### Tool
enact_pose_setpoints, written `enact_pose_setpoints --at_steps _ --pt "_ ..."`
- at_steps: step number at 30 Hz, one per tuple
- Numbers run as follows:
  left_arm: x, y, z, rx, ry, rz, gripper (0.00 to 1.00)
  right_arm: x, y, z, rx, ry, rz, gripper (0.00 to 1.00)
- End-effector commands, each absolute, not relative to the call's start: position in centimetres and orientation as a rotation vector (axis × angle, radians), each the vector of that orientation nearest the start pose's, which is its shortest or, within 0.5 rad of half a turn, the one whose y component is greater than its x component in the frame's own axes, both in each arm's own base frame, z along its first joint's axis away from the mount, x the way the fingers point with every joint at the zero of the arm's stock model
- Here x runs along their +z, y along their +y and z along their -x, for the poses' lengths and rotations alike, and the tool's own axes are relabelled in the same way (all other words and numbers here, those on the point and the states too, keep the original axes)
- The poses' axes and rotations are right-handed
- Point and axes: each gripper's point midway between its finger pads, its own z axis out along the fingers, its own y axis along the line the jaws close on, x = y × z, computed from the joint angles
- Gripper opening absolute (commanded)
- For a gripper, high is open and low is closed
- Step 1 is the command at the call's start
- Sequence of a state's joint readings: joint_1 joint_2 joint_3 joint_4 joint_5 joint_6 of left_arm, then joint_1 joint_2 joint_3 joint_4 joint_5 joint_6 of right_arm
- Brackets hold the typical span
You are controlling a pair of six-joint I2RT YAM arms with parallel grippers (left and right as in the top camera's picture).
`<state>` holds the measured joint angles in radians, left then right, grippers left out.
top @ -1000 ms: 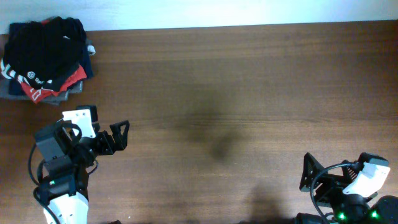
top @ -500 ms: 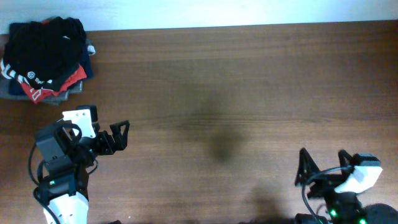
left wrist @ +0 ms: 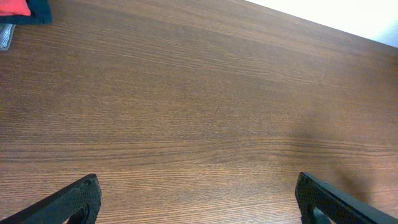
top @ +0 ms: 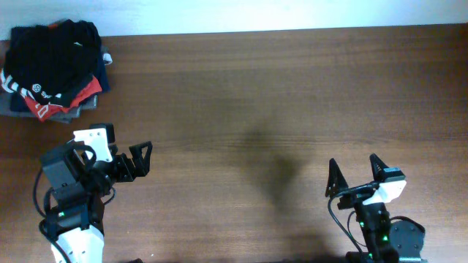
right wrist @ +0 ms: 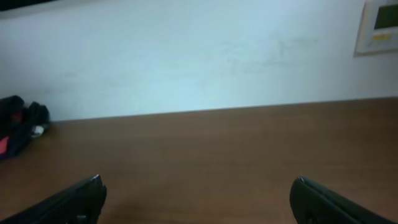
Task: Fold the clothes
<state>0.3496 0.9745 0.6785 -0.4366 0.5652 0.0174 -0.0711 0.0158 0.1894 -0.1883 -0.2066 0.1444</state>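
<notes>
The left hand (top: 145, 159) is hovering over the table (top: 256, 88) with its two fingers standing wide apart, holding nothing, and only bare wood is showing between them in its wrist view. The right hand (top: 353, 166) is pointing up the table toward the pale wall (right wrist: 199, 56), its fingers also spread wide and holding nothing. The black T-shirt (top: 55, 51) is lying crumpled on top of a pile of clothes (top: 44, 109), at the far table corner. It is lying beyond the left hand and a little to its left, apart from it, and well away from the right hand, far off to that hand's left. A red garment (top: 89, 89) and a grey garment (top: 14, 107) are peeking out from under the shirt. A small panel (right wrist: 379, 25) is hanging on the wall ahead of the right hand, to its right.
</notes>
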Motion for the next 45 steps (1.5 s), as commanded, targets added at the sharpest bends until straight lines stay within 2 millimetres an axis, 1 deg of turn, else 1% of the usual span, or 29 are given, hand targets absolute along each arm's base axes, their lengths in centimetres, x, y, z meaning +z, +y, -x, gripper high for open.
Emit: enact_pose_setpoints --at_steps 1,7,12,17,19,23,29,33,45 --pt "16.9 0.9 -30.0 -0.470 2.208 0.085 0.99 20.7 2.0 -23.6 0.213 1.563 0.003 0.99" --pt "16.9 0.9 -30.0 -0.470 2.208 0.085 0.99 19.7 2.0 -24.4 0.209 1.485 0.017 0.99" --pt "16.9 0.9 -30.0 -0.470 2.208 0.085 0.99 19.2 1.9 -24.4 0.209 1.505 0.014 0.99" --pt "16.9 0.9 -30.0 -0.470 2.208 0.085 0.99 16.6 1.9 -24.5 0.218 1.611 -0.003 0.99" --pt "16.9 0.9 -30.0 -0.470 2.208 0.085 0.99 16.0 1.9 -24.5 0.218 1.634 -0.007 0.99" --pt "16.9 0.9 -30.0 -0.470 2.208 0.085 0.99 16.1 1.9 -24.5 0.169 1.631 0.040 0.99" --pt "16.9 0.9 -30.0 -0.470 2.208 0.085 0.99 16.0 1.8 -24.5 0.161 1.632 0.047 0.99" --pt "16.9 0.9 -30.0 -0.470 2.208 0.085 0.99 16.0 1.9 -24.5 0.079 1.625 0.137 0.99" --pt "16.9 0.9 -30.0 -0.470 2.208 0.085 0.99 16.1 2.0 -24.4 0.084 1.622 0.148 0.99"
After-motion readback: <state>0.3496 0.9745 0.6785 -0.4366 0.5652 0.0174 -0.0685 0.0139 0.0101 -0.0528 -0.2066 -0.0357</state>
